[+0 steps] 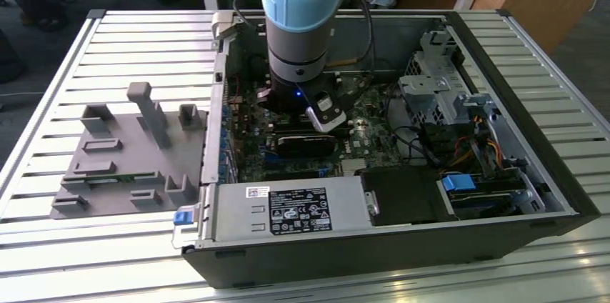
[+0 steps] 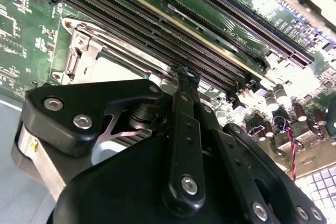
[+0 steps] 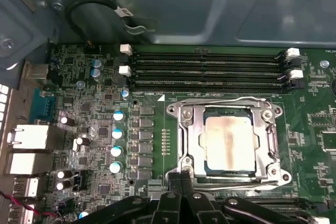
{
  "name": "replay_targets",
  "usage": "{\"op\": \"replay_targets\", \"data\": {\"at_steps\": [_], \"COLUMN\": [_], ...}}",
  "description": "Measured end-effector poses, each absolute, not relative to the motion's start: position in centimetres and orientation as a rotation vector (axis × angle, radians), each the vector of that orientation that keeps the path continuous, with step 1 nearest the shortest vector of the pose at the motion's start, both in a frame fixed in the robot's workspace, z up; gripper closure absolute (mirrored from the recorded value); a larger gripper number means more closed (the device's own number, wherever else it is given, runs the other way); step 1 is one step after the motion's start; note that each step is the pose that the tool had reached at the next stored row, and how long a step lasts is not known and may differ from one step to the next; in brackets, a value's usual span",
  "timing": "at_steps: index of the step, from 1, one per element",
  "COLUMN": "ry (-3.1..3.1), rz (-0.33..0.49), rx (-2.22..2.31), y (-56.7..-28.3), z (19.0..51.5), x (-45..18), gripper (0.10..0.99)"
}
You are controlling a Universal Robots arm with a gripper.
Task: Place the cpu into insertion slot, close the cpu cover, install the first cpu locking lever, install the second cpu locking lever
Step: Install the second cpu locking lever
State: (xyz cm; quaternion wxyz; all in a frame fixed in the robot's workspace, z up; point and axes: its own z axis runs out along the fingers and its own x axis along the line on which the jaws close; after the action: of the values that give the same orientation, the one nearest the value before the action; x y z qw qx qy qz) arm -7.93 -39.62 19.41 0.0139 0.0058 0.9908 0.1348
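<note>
Cpu (image 3: 230,144): seated in socket. Cover (image 3: 184,140): down over it, framing chip. Levers: appear latched along the frame; uncertain. Gripper (image 3: 181,182): just beside socket edge, fingers together, holding nothing visible.

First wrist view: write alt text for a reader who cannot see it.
A silvery-grey square cpu sits in its socket on a green motherboard, framed by the closed square silvery metal cpu cover. Black memory slots run along the board beside the socket, and the black gripper reaches the socket's edge.
</note>
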Motion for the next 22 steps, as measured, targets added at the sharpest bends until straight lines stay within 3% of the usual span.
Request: {"op": "replay_targets", "data": {"at_steps": [12, 22], "ry": [3.082, 3.081], "rz": [0.443, 0.446], "rx": [0.018, 0.018], "y": [-39.6, -39.6], "z": [18.9, 20.6], "x": [-8.2, -8.3], "gripper": [0.980, 0.980]}}
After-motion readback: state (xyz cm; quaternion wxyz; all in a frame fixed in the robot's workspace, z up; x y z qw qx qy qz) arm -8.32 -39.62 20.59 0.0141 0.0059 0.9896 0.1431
